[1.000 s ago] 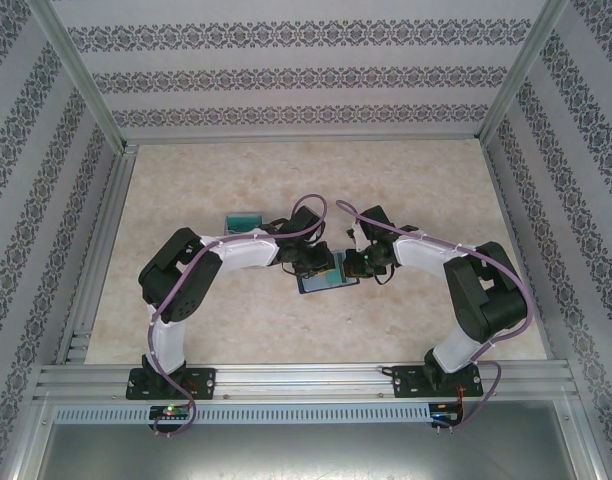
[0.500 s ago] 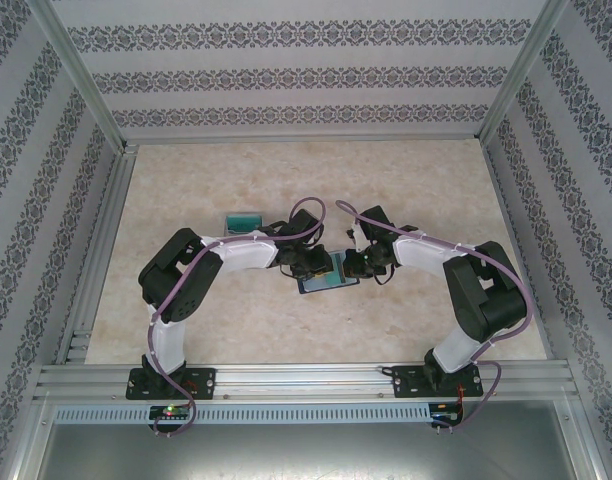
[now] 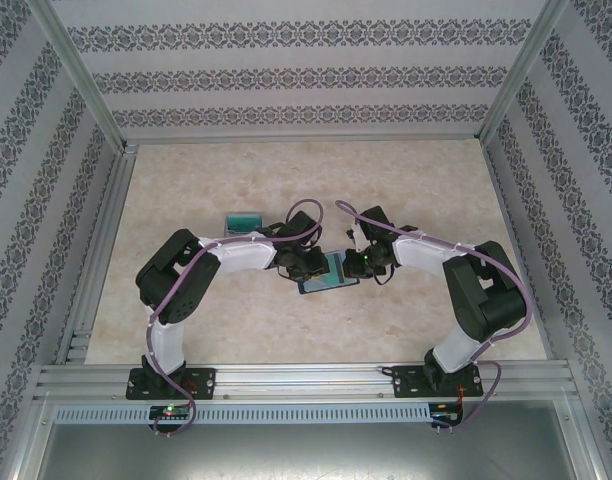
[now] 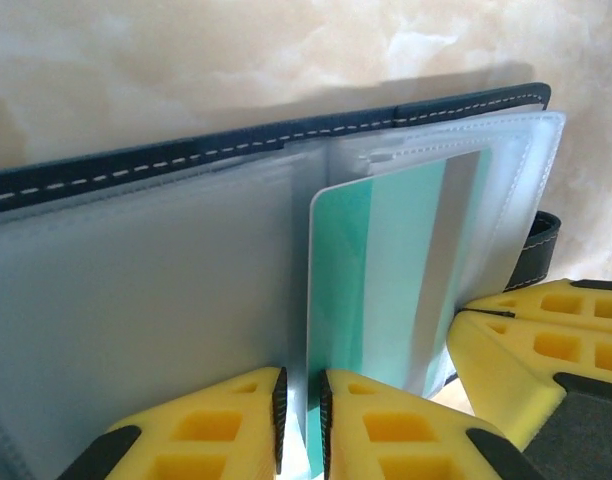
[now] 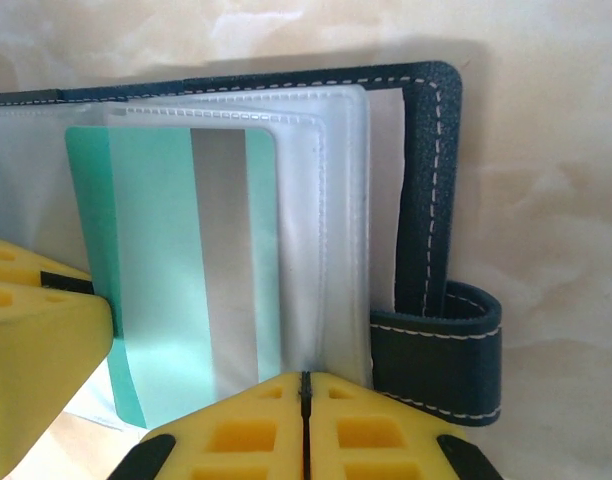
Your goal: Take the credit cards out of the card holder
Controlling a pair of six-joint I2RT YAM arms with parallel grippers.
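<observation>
- Left tool [image 4: 301,420]: nearly pressed together, pinching the edge of the teal credit card [image 4: 386,280].
- Right tool [image 5: 304,420]: pressed together at the edge of the clear pocket of the card holder [image 5: 426,200].
- Change: from overhead, the left tool has edged leftward, and more teal shows between the tools than a second ago.
- Position: the holder lies open on the table [image 3: 236,330], the card against its pocket.
- Assessment: withdrawal has begun but the card is not yet free.

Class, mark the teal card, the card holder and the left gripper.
teal card [image 4: 386,280], left wrist view, middle of its striped face
card holder [image 5: 428,200], right wrist view, stitched navy cover edge
left gripper [image 4: 304,400], left wrist view, midway between its yellow fingertips
</observation>
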